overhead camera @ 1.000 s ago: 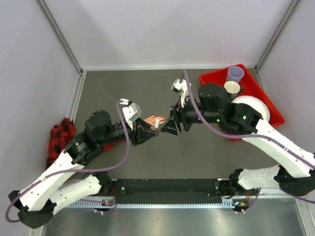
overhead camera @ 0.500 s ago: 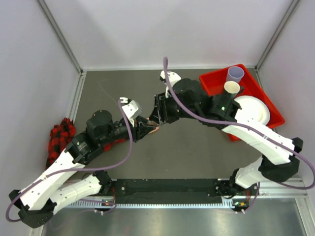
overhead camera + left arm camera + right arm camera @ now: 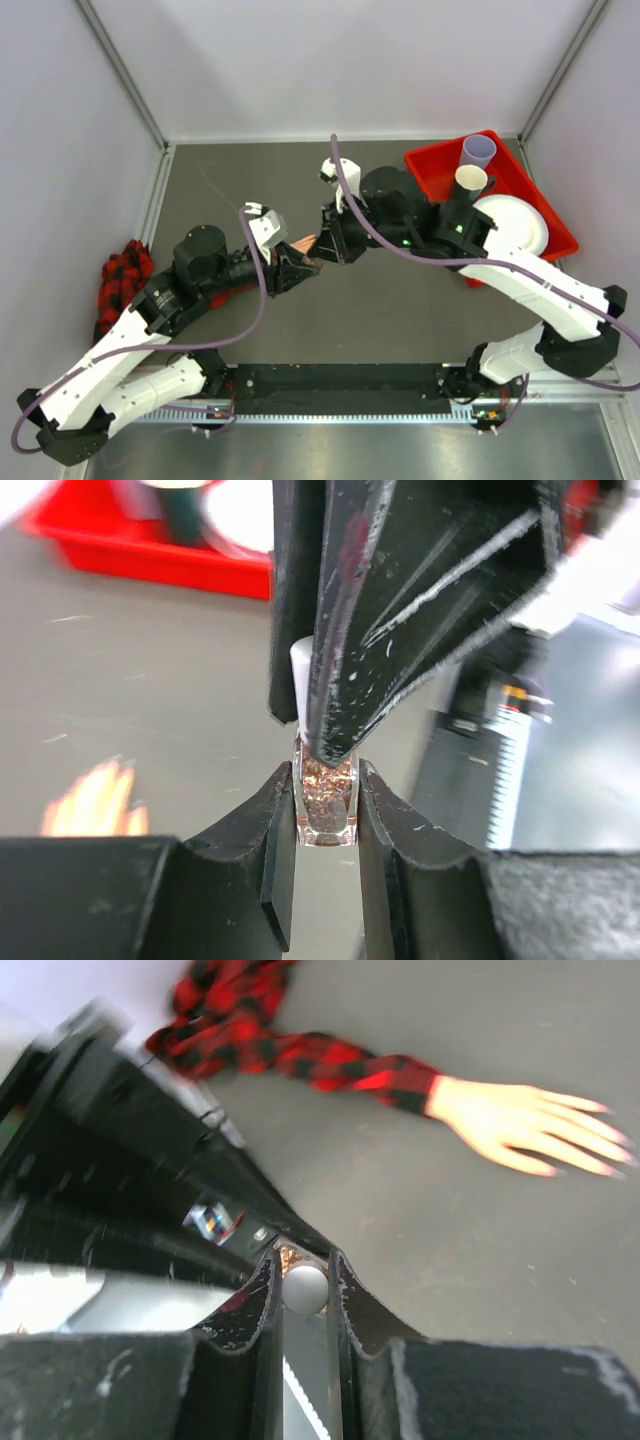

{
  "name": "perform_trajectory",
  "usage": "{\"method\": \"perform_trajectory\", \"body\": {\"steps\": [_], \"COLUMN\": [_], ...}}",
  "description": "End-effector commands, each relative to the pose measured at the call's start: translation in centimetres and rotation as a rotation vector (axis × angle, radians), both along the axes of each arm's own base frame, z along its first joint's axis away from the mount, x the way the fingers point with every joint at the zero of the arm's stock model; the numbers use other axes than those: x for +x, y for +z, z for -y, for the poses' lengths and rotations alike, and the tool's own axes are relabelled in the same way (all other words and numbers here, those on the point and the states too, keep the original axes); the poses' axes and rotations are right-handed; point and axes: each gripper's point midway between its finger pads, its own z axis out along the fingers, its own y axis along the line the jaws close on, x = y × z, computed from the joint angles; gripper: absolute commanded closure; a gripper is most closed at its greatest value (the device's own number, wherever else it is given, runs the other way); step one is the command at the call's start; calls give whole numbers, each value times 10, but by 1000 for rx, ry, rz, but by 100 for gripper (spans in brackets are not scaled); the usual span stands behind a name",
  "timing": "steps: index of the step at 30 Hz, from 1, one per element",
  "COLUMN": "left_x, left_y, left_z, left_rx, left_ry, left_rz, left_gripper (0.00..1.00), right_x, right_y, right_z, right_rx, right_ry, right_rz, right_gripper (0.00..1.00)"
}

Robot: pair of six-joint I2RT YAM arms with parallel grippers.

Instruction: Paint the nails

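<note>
My left gripper [image 3: 326, 825] is shut on a small clear nail polish bottle [image 3: 326, 805] of copper glitter, held above the table. My right gripper [image 3: 304, 1282] comes down on it from above and is shut on its white cap [image 3: 304, 1290]. In the top view the two grippers meet at mid-table, left [image 3: 303, 263] and right [image 3: 325, 250]. The peach mannequin hand [image 3: 510, 1120] lies flat on the mat behind them, its plaid sleeve [image 3: 300, 1055] trailing left. The nails [image 3: 612, 1166] at its fingertips are pink.
The bunched end of the sleeve [image 3: 122, 280] lies by the left wall. A red tray [image 3: 525, 180] at the back right holds a lilac cup [image 3: 478, 150], a second cup [image 3: 471, 178] and a white plate [image 3: 515, 222].
My right arm has swung left and over the bottle, and its jaws have closed on the cap. My left gripper has kept its hold on the bottle almost in place.
</note>
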Motion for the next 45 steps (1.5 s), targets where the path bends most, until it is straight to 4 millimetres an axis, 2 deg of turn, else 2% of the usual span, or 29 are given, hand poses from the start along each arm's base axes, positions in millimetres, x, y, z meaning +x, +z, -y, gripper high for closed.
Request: {"method": "perform_trajectory", "body": {"steps": [1, 2, 3, 4, 6, 9, 13, 15, 16, 17, 18, 19, 20, 21, 22, 23, 24, 26, 29, 30, 32, 33, 34, 40, 45], "left_x": [-78, -94, -107, -121, -129, -126, -111, -93, -83, -67, -58, -50, -35, -27, -21, -15, -8, -2, 7, 8, 14, 14, 15, 19, 28], "left_y": [54, 58, 72, 71, 75, 74, 71, 68, 67, 57, 56, 52, 47, 42, 39, 36, 31, 28, 24, 23, 25, 26, 26, 19, 11], "left_z": [13, 12, 12, 10, 9, 11, 15, 17, 18, 18, 17, 16, 12, 9, 8, 5, 2, -2, -9, -12, -17, -19, -19, -16, -14], "left_rx": [-206, -227, -275, -273, -290, -284, -257, -234, -222, -187, -176, -162, -139, -125, -114, -101, -88, -75, -66, -67, -75, -77, -68, -26, 3], "left_ry": [-429, -514, -596, -700, -756, -746, -653, -540, -482, -389, -332, -282, -197, -151, -113, -83, -40, -1, 66, 81, 125, 131, 133, 126, 153], "left_rz": [63, 8, 40, 7, -45, -29, -16, 6, 14, 16, 29, 33, 50, 55, 56, 70, 76, 90, 107, 115, 132, 141, 149, 142, 129], "left_gripper": [100, 100, 100, 100, 100, 100, 100, 100, 100, 100, 100, 100, 100, 100, 100, 100, 100, 100, 100, 100, 100, 100, 100, 100, 100], "right_x": [-52, -72, -84, -92, -109, -115, -107, -88, -82, -60, -48, -39, -19, -10, -4, 6, 10, 16, 21, 22, 18, 19, 16, 20, 25], "right_y": [37, 36, 43, 42, 41, 41, 40, 39, 39, 37, 36, 35, 29, 27, 30, 21, 22, 24, 26, 19, 26, 16, 26, 27, 31], "right_z": [2, 2, 9, 11, 16, 19, 22, 21, 23, 23, 24, 29, 33, 37, 40, 46, 50, 56, 61, 57, 50, 42, 36, 8, 3], "right_rx": [203, 253, 289, 304, 324, 331, 320, 282, 265, 222, 199, 173, 128, 106, 111, 67, 64, 71, 71, 50, 60, 27, 44, 19, -1], "right_ry": [397, 524, 585, 641, 754, 802, 754, 631, 578, 445, 369, 284, 160, 88, 16, -63, -106, -192, -269, -281, -263, -261, -251, -245, -232], "right_rz": [132, 125, 143, 151, 134, 145, 160, 184, 171, 195, 190, 162, 164, 146, 111, 93, 82, 48, 7, -26, -54, -80, -72, -85, -60], "right_gripper": [100, 100, 100, 100, 100, 100, 100, 100, 95, 85, 70, 61, 54, 40, 34, 31, 25, 20, 20, 25, 33, 33, 33, 36, 50]}}
